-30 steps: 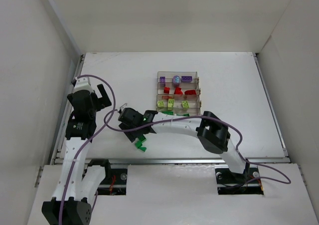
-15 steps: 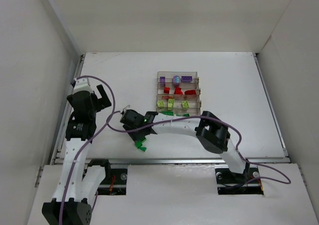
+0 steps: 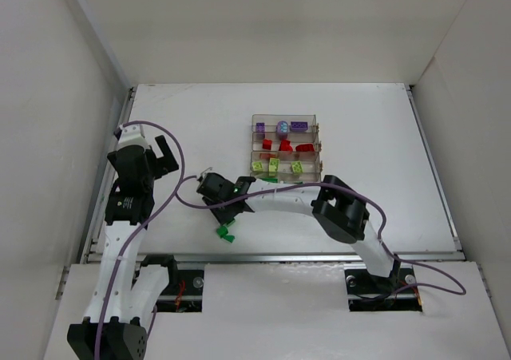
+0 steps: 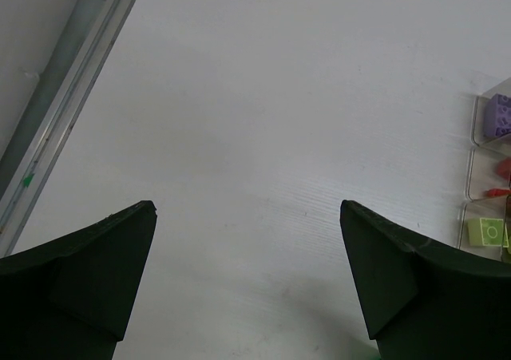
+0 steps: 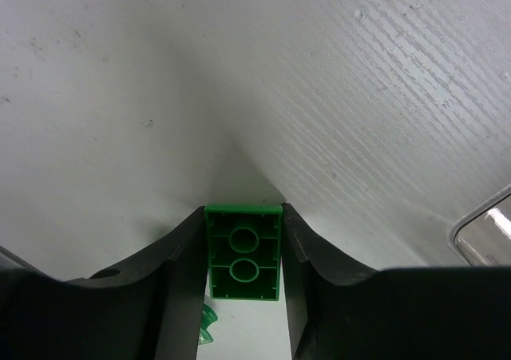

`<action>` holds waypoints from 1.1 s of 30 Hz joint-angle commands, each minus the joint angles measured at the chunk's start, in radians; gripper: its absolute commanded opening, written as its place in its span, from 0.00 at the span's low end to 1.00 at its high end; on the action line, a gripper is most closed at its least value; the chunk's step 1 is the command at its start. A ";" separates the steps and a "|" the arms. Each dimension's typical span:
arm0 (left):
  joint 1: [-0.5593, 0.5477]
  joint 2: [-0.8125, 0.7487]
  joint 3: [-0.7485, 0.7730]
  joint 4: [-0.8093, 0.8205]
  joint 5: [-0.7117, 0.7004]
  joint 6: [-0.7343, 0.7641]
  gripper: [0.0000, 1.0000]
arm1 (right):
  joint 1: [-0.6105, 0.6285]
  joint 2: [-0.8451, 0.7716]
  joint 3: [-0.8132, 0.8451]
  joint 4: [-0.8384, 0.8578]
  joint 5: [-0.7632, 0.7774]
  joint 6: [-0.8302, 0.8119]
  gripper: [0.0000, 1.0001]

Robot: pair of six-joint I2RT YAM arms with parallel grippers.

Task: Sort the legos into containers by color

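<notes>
My right gripper (image 3: 214,187) is shut on a dark green brick (image 5: 243,252), seen from its hollow underside between the fingers, just above the white table. Another dark green piece (image 3: 225,232) lies on the table near the front edge and also shows in the right wrist view (image 5: 204,334). The clear four-compartment tray (image 3: 318,146) holds purple bricks (image 3: 299,125) in the far row, then red bricks (image 3: 285,145), then lime bricks (image 3: 274,166). The near row is partly hidden by my right arm. My left gripper (image 3: 164,156) is open and empty over bare table (image 4: 246,208), left of the tray.
White walls enclose the table on the left, back and right. A metal rail (image 4: 64,112) runs along the table's left edge. The tray's left end shows in the left wrist view (image 4: 471,176), with a purple brick (image 4: 501,116) and a lime brick (image 4: 485,232).
My right gripper has shifted slightly to the right with the green brick in it. The left arm has not moved.
</notes>
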 commanded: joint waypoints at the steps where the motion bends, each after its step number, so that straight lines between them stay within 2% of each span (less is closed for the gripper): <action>1: 0.004 -0.017 0.005 0.022 0.027 -0.013 0.99 | 0.003 -0.059 0.021 0.038 0.008 0.000 0.00; 4: 0.004 -0.017 0.005 0.022 0.039 -0.002 0.99 | -0.009 -0.133 0.054 0.038 0.033 0.027 0.00; 8: 0.004 -0.017 0.005 0.031 0.062 0.016 0.99 | -0.098 -0.273 0.011 0.076 0.013 0.087 0.00; 11: 0.004 -0.026 0.005 0.062 0.104 0.013 1.00 | -0.143 -0.386 -0.067 0.076 0.013 0.117 0.00; 13: 0.004 -0.026 -0.008 0.102 0.133 -0.047 1.00 | -0.193 -0.464 -0.157 0.076 0.013 0.139 0.00; 14: 0.004 -0.026 -0.018 0.114 0.189 -0.060 1.00 | -0.236 -0.487 -0.226 0.076 0.013 0.159 0.00; 15: 0.004 -0.026 -0.018 0.123 0.237 -0.061 1.00 | -0.258 -0.507 -0.227 0.076 0.013 0.169 0.00; 17: 0.004 -0.026 -0.018 0.123 0.362 0.077 1.00 | -0.298 -0.552 -0.322 0.076 0.013 0.179 0.00; 18: 0.004 -0.026 -0.018 0.123 0.489 0.131 1.00 | -0.314 -0.552 -0.345 0.076 0.013 0.179 0.00; 20: 0.004 -0.026 -0.018 0.075 0.629 0.265 1.00 | -0.339 -0.566 -0.394 0.066 0.067 0.179 0.00; 21: 0.004 -0.017 -0.018 0.047 0.747 0.417 1.00 | -0.339 -0.566 -0.405 0.065 0.082 0.170 0.00; 22: 0.004 -0.017 -0.009 0.000 0.762 0.456 1.00 | -0.350 -0.566 -0.405 0.053 0.106 0.170 0.02; 25: -0.047 0.047 0.040 -0.071 0.723 0.559 1.00 | -0.359 -0.566 -0.434 0.053 0.119 0.170 0.22; 26: -0.047 0.067 0.077 -0.128 0.711 0.590 1.00 | -0.359 -0.566 -0.443 0.053 0.119 0.170 0.40; 28: -0.080 0.132 0.119 -0.189 0.702 0.651 1.00 | -0.359 -0.555 -0.443 0.065 0.119 0.170 0.59; 29: -0.096 0.155 0.167 -0.269 0.702 0.742 1.00 | -0.359 -0.555 -0.443 0.065 0.119 0.170 0.68; 30: -0.134 0.208 0.195 -0.313 0.676 0.790 1.00 | -0.359 -0.555 -0.433 0.065 0.119 0.170 0.81; 33: -0.210 0.291 0.293 -0.465 0.625 0.931 1.00 | -0.359 -0.555 -0.407 0.065 0.119 0.170 0.93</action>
